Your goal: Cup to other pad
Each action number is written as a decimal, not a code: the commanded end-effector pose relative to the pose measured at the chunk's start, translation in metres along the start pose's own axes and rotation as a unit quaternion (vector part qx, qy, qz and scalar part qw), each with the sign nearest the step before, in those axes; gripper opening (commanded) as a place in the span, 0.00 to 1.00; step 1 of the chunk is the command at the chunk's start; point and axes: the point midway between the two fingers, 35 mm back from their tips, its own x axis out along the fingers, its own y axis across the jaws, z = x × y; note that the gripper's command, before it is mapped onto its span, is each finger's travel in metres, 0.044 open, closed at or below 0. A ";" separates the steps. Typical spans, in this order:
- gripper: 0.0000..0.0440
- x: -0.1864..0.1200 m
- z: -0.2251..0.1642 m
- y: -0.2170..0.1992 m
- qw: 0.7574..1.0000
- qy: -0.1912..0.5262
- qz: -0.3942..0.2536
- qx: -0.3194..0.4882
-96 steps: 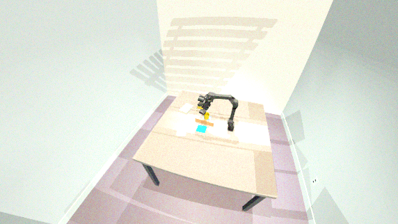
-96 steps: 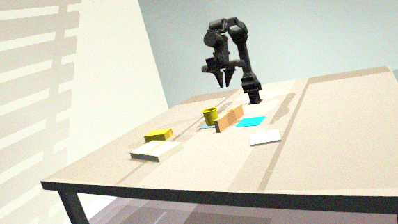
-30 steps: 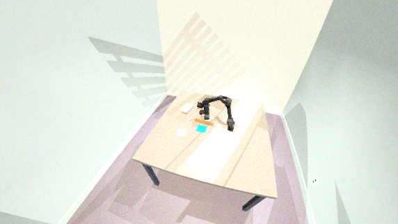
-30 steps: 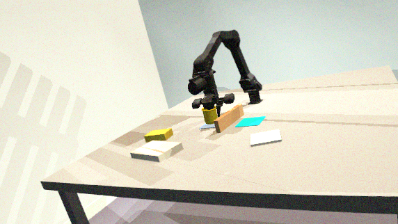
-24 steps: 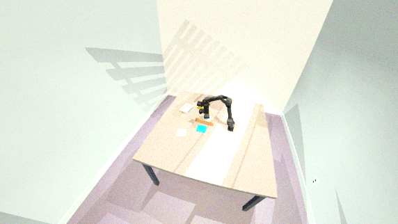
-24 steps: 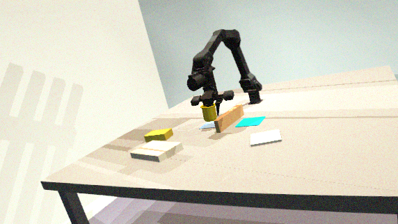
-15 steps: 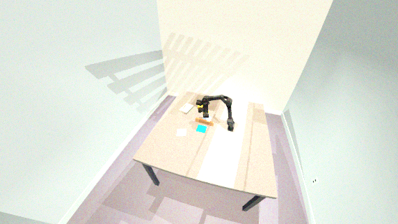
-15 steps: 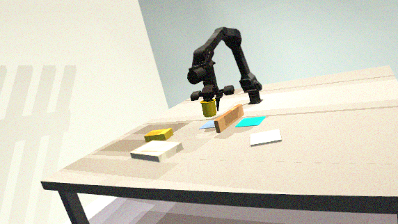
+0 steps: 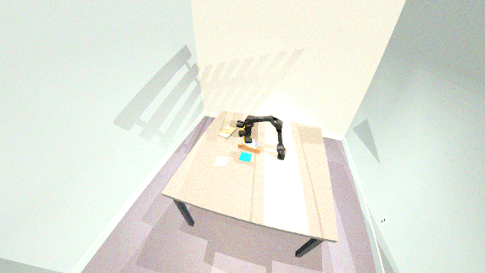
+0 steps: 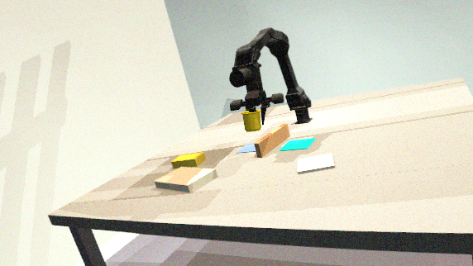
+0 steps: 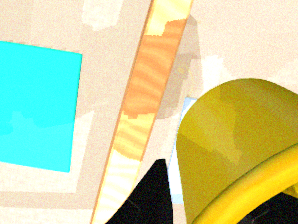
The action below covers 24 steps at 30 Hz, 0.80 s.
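Gripper (image 9: 247, 135) (image 10: 257, 117) (image 11: 178, 165) pinches cup (image 9: 244, 132) (image 10: 252, 121) (image 11: 235, 130); exterior alone shows yellow block (image 10: 188, 159) distinctly, top doesn't.

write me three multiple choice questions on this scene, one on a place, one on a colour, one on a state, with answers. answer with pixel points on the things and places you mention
1. Where is the wooden bar?
a) under the cup
b) between the cyan and pale blue pads
c) on the white slab

2. What colour is the cup?
a) yellow
b) red
c) green

3. How is the cup now?
a) standing on the cyan pad
b) lying on its side on the table
c) held up off the table

1 b: the bar (image 9: 249, 148) (image 10: 273, 140) (image 11: 145, 75) has the cyan pad (image 9: 245, 157) (image 10: 298, 144) (image 11: 37, 107) on one side, the pale blue one (image 10: 246, 149) (image 11: 176, 187) on the other.
2 a: its wall is plainly yellow.
3 c: the claw (image 10: 257, 117) grips the cup (image 10: 252, 121) (image 11: 225, 130) above the table.
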 end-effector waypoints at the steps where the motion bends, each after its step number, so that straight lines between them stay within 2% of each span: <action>1: 0.00 -0.008 0.009 0.008 1.000 -0.014 -0.002 -0.004; 24: 0.00 -0.013 0.050 0.087 0.997 -0.062 -0.001 -0.043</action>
